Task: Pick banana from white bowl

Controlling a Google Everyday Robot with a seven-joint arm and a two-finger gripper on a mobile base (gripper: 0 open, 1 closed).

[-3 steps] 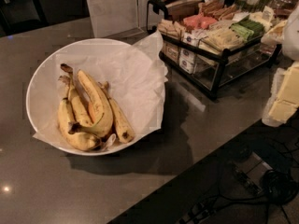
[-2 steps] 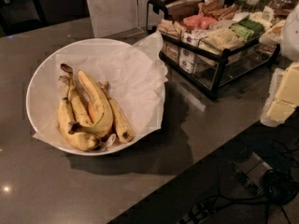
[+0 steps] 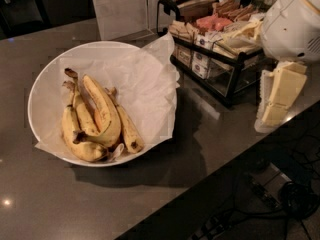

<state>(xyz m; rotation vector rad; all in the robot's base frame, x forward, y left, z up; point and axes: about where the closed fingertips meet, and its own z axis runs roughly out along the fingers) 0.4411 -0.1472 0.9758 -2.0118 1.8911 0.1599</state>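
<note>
The white bowl (image 3: 50, 69) stands on the left part of a dark grey counter and is lined with crinkled white paper. Several bananas lie bunched in its front left. The banana (image 3: 106, 116), large, strongly curved and yellow, lies on top of them, its stem end toward the front left. Slimmer spotted bananas lie beside and under it. My gripper (image 3: 278, 96), cream-coloured, hangs under the white arm housing (image 3: 292, 24) at the right. It is over the counter's right edge, well to the right of the bowl, and holds nothing that I can see.
A black wire rack (image 3: 220, 59) filled with snack packets stands between the bowl and the gripper. A white paper bag (image 3: 120, 6) stands at the back. The counter's front edge runs diagonally at the lower right, with cables (image 3: 280, 199) on the floor below.
The arm has come further into view from the right. The gripper has shifted a little to the left, toward the rack. The bowl and bananas have not moved.
</note>
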